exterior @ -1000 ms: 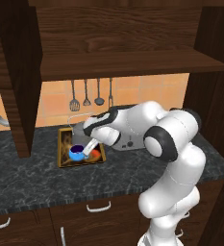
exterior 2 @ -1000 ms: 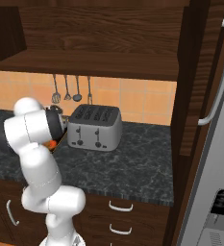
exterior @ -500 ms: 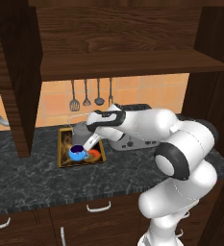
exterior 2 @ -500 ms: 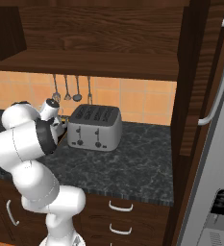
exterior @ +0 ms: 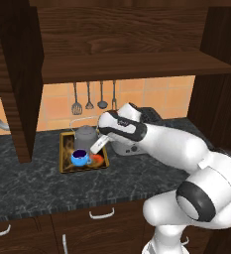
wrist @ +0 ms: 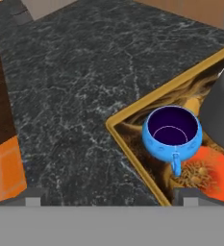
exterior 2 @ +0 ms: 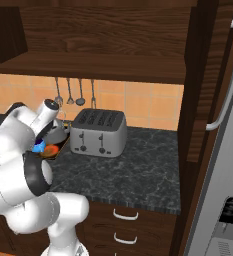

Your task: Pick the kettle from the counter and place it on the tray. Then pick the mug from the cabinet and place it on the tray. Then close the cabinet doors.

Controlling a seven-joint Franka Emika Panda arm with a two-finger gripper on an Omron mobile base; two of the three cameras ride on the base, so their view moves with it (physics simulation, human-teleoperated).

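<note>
Now the mug [wrist: 172, 132] stands upright on the tray [wrist: 132, 144] beside the kettle [exterior: 86, 134], the gripper [wrist: 111, 194] wide open and empty above it; the remaining cabinet doors [exterior: 17, 79] look stiff and heavy, best pushed near their free edge.

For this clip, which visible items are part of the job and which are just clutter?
Job items: kettle and mug, both on the tray; counter; cabinet; cabinet door; open gripper.

Clutter: toaster; hanging utensils; lower drawers.
</note>
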